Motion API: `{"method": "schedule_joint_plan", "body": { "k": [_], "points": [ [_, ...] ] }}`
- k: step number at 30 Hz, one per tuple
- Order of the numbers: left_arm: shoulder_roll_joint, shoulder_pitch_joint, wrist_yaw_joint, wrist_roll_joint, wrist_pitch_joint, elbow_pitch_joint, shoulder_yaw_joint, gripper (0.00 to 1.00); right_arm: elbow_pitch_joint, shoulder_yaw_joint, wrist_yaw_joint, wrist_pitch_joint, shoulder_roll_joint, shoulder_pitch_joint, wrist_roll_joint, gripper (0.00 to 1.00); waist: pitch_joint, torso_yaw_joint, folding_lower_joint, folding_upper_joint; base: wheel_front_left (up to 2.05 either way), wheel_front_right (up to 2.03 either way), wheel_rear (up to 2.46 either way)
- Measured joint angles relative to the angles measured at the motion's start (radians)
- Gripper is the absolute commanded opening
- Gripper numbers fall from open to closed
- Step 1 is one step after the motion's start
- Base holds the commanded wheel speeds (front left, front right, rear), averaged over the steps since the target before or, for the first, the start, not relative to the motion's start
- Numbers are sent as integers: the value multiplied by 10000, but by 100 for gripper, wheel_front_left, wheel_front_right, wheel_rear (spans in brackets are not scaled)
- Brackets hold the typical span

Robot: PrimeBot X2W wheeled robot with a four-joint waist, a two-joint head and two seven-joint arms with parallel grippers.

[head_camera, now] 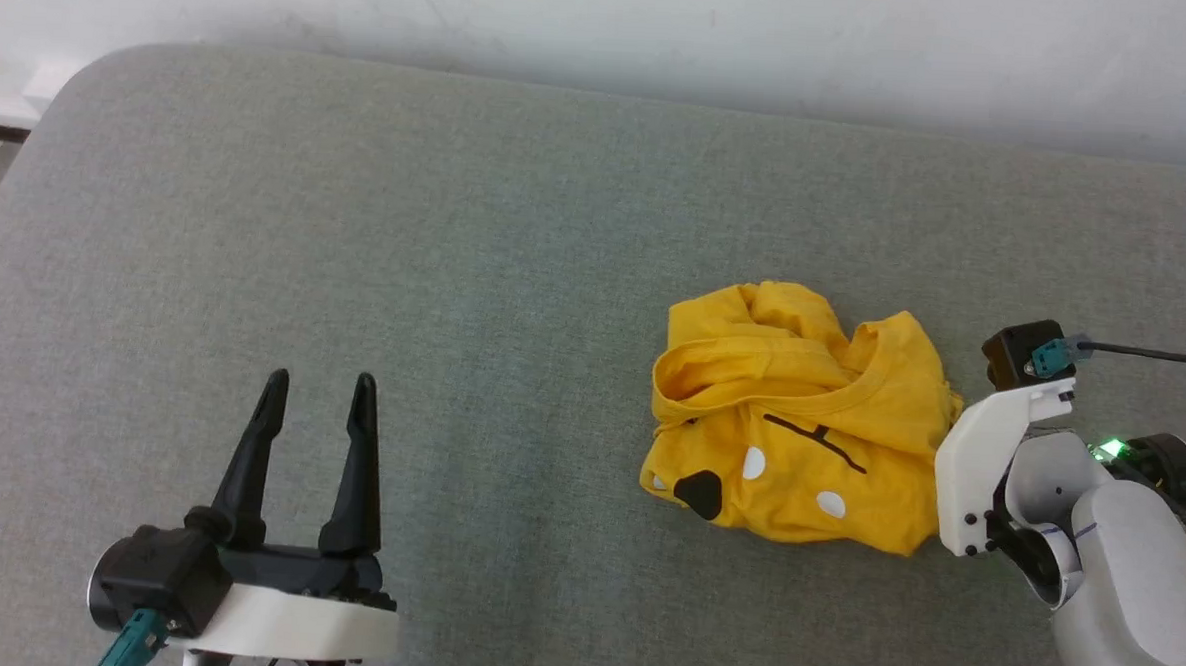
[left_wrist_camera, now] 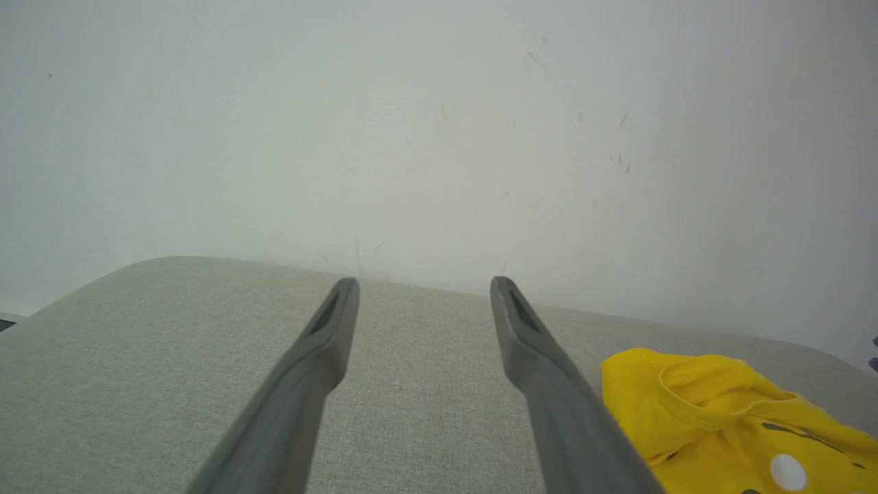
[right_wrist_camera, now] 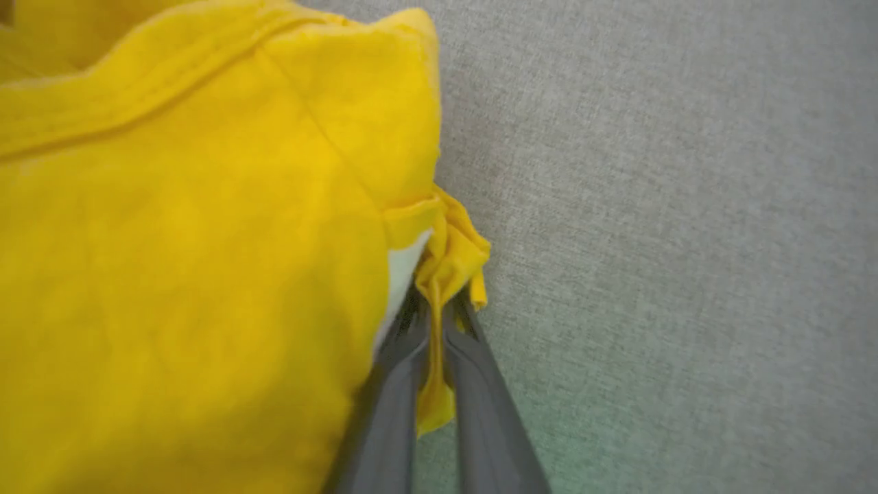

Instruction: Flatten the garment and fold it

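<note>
On the head view I see the garment point(head_camera: 798, 452) crumpled on the grey surface point(head_camera: 456, 267), my left hand point(head_camera: 321, 381) spread well apart from it, the left wrist view shows the same, and on the right wrist view my right hand point(right_wrist_camera: 435, 302) pinches its edge.

**Counting Up**

One yellow shirt point(head_camera: 798, 452), its edge pinched between the shut jaws of the right gripper point(right_wrist_camera: 435, 309). Two grippers in all; left gripper point(head_camera: 315, 386) with jaws wide apart. Two dark fingers point(head_camera: 355, 463) on each. One black dot point(head_camera: 701, 493) on the shirt. One grey surface point(head_camera: 356, 263) under both jaws.
</note>
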Motion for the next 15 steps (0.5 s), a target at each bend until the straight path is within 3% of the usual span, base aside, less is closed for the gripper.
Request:
{"method": "schedule_joint_plan", "body": {
  "k": [7,11,15],
  "points": [
    [-17,87,0,0,0,23,98,100,-1095,-157,-2,-1225,-134,-403,-155,0,-414,-372,1,0,0,0,0],
    [-23,257,15,27,0,17,119,100,-2552,-836,-2,-1791,-378,-827,-290,0,-775,-626,0,0,0,0,0],
    [-25,467,104,27,0,-15,107,100,-4134,-2123,-2,-1864,-479,-193,-579,0,-1093,-908,-1,0,0,0,0]
  ]
}}
